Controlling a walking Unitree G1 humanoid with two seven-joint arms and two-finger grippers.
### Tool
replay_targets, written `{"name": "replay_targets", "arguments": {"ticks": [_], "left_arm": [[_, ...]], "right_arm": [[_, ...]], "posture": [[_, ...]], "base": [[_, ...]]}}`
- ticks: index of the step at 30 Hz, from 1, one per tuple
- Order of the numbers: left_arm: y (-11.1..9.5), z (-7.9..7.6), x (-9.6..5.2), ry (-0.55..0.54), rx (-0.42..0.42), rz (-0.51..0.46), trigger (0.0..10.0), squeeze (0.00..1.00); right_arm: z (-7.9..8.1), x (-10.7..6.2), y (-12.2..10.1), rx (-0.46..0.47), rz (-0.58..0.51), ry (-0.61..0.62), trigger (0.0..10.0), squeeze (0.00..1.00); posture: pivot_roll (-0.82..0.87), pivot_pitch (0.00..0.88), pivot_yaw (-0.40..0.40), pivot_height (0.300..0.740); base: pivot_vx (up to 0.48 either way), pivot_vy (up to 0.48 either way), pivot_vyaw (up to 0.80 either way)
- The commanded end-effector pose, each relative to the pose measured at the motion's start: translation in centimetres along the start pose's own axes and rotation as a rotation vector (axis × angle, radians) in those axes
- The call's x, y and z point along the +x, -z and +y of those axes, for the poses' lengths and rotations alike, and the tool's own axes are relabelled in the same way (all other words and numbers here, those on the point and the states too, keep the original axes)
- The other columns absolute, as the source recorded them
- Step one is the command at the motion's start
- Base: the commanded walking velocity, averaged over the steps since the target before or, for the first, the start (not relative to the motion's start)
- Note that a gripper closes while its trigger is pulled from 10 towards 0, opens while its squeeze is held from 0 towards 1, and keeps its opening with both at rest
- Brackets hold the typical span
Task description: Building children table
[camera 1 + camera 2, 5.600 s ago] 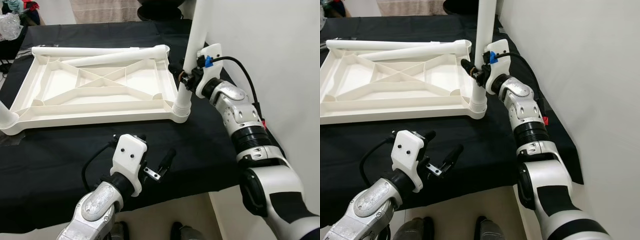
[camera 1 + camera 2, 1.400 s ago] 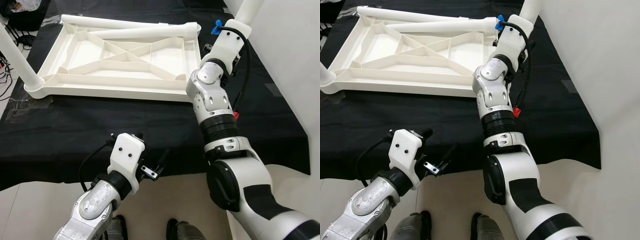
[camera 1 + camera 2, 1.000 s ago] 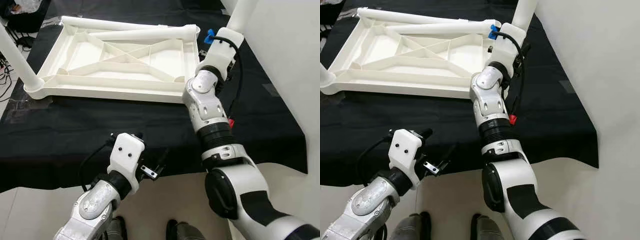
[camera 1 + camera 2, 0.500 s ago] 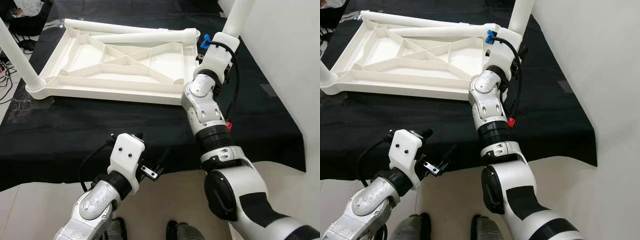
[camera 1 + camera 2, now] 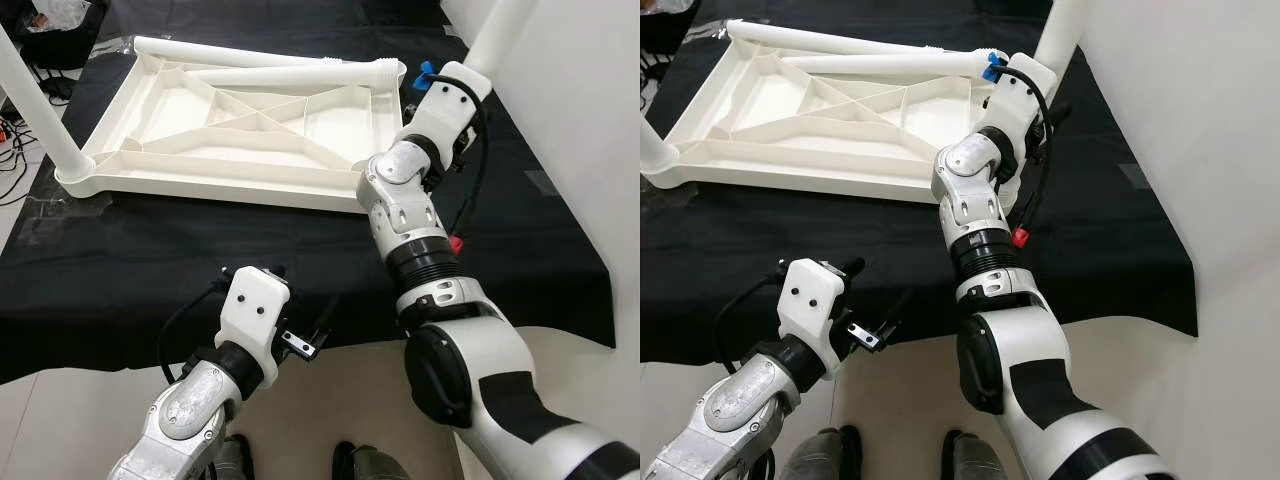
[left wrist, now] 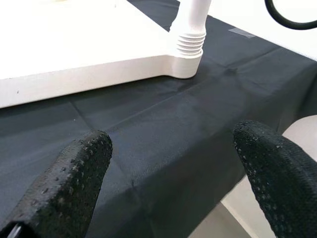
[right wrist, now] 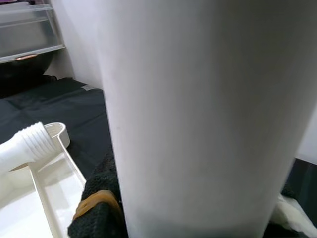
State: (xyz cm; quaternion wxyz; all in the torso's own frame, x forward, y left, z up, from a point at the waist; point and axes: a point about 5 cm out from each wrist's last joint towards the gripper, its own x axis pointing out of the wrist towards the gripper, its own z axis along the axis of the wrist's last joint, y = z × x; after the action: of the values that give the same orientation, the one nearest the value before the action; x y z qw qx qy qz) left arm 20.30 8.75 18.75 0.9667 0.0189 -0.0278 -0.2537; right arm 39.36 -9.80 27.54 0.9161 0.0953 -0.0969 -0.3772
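Observation:
The white children's table top [image 5: 240, 130] lies upside down on a black cloth. One leg [image 5: 35, 105] stands upright in its near left corner. A second upright leg [image 5: 495, 35] rises from the near right corner socket [image 6: 188, 49]. My right gripper [image 7: 190, 215] is shut on this leg, and a black finger [image 7: 96, 210] shows against the tube. The right wrist [image 5: 450, 95] hides that hold in the eye views. Two loose legs [image 5: 290, 75] lie along the far side of the top. My left gripper [image 5: 305, 338] hangs open and empty over the cloth's front edge.
The black cloth [image 5: 200, 270] ends at a front edge just under my left gripper, with pale floor [image 5: 60, 420] below. A white wall [image 5: 590, 120] runs close along the right side. Cables and a bag [image 5: 60, 15] lie at the far left.
My right wrist has swung far around to the near side of the leg it holds. The left arm has stayed in place. Since the oldest frames the camera has pulled back from the table.

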Motion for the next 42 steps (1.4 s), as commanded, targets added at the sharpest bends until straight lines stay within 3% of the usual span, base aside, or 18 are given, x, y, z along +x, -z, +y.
{"name": "replay_targets", "arguments": {"ticks": [1, 13, 28, 29, 32, 33, 34, 35, 42], "left_arm": [[0.3, -0.1, -0.1, 0.004, 0.003, 0.015, 10.0, 0.0], [0.5, -0.3, -0.1, 0.017, -0.001, 0.023, 10.0, 0.0], [0.5, -0.5, -0.1, 0.02, 0.003, 0.022, 10.0, 0.0], [0.6, -0.6, -0.1, 0.02, 0.001, 0.022, 10.0, 0.0], [0.6, -0.6, -0.1, 0.019, 0.001, 0.022, 10.0, 0.0], [0.6, -0.6, -0.1, 0.019, 0.001, 0.023, 10.0, 0.0], [0.6, -0.6, -0.1, 0.019, 0.0, 0.023, 10.0, 0.0], [0.6, -0.6, -0.1, 0.018, 0.0, 0.023, 10.0, 0.0], [0.7, -0.6, -0.1, 0.017, 0.0, 0.025, 10.0, 0.0]], "right_arm": [[-1.1, -0.7, 4.0, -0.084, 0.161, 0.061, 10.0, 0.0], [0.3, -1.7, 3.6, -0.094, 0.118, -0.024, 10.0, 0.0], [1.1, -2.5, 3.5, -0.1, 0.14, -0.029, 10.0, 0.0], [1.1, -2.5, 3.4, -0.091, 0.137, -0.035, 10.0, 0.56], [1.1, -2.4, 3.4, -0.088, 0.136, -0.038, 10.0, 0.56], [1.2, -2.5, 3.3, -0.084, 0.131, -0.052, 10.0, 1.0], [1.4, -2.5, 3.2, -0.071, 0.136, -0.066, 10.0, 0.71], [1.5, -2.6, 3.2, -0.062, 0.14, -0.075, 10.0, 0.0], [1.8, -2.7, 2.8, -0.039, 0.135, -0.097, 10.0, 0.0]], "posture": [[0.09, 0.236, -0.078, 0.74], [0.08, 0.236, -0.082, 0.74], [0.08, 0.228, -0.089, 0.74], [0.07, 0.221, -0.092, 0.74], [0.07, 0.221, -0.092, 0.74], [0.07, 0.221, -0.092, 0.74], [0.07, 0.22, -0.091, 0.74], [0.07, 0.22, -0.091, 0.74], [0.07, 0.217, -0.093, 0.74]], "base": [[0.0, 0.0, 0.0], [0.0, 0.0, 0.0], [0.0, 0.0, 0.0], [0.0, 0.0, 0.0], [0.0, 0.0, 0.0], [0.0, 0.0, 0.0], [0.0, 0.0, 0.0], [0.0, 0.0, 0.0], [0.0, 0.0, 0.0]]}}
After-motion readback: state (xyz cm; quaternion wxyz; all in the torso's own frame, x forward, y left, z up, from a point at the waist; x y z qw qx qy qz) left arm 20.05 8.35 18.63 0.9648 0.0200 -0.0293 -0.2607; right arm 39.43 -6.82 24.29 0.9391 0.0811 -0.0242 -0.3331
